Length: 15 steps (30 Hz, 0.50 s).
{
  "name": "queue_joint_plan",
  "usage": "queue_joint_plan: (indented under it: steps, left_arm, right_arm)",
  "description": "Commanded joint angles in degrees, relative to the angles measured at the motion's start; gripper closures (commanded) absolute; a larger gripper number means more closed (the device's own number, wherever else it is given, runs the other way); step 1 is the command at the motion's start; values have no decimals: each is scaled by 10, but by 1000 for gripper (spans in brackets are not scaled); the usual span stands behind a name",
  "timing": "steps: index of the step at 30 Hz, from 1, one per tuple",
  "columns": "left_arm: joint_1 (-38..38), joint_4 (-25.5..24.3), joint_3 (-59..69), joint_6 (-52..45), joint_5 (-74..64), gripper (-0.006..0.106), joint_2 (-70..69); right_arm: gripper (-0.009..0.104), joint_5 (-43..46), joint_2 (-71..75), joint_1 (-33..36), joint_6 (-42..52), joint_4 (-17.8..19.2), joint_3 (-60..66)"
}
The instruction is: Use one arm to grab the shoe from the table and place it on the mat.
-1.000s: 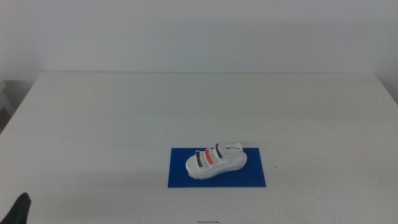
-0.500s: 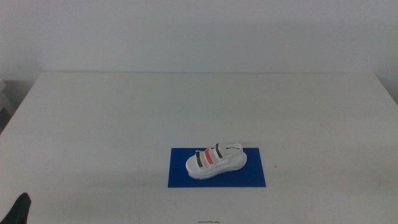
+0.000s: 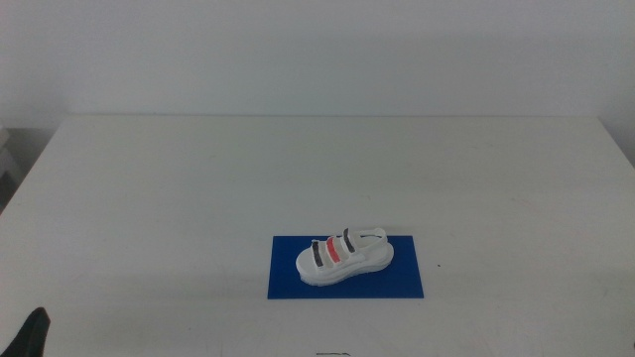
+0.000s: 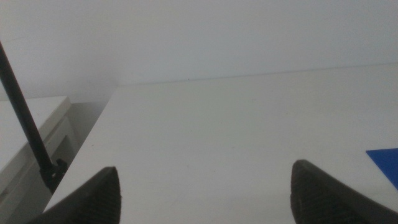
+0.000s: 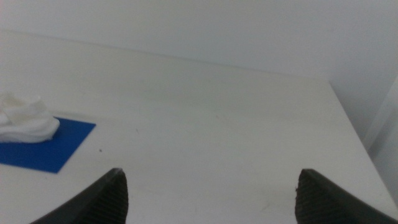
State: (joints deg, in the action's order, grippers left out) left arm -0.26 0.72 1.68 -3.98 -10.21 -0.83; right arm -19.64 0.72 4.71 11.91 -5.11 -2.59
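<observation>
Shoe (image 3: 344, 257) is seen resting lengthwise on mat (image 3: 346, 267), well apart from left gripper (image 3: 32, 333) at the bottom-left corner and unseen-in-middle-view right gripper (image 5: 211, 199), both spread wide and holding nothing.

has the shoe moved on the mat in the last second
No. The shoe sits at the same spot on the mat, the same blue margin showing on every side in the middle view.
</observation>
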Motion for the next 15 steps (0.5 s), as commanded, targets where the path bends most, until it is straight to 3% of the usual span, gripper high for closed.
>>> queue_joint_plan:
  steps: [1, 15]
  left_arm:
    - [0, 5, -2, 8, 48, 7, -5]
    - [0, 5, -2, 8, 48, 7, -5]
  right_arm:
    - [25, 57, 12, -3, 6, 1, -1]
    - [25, 86, 12, -3, 6, 0, 32]
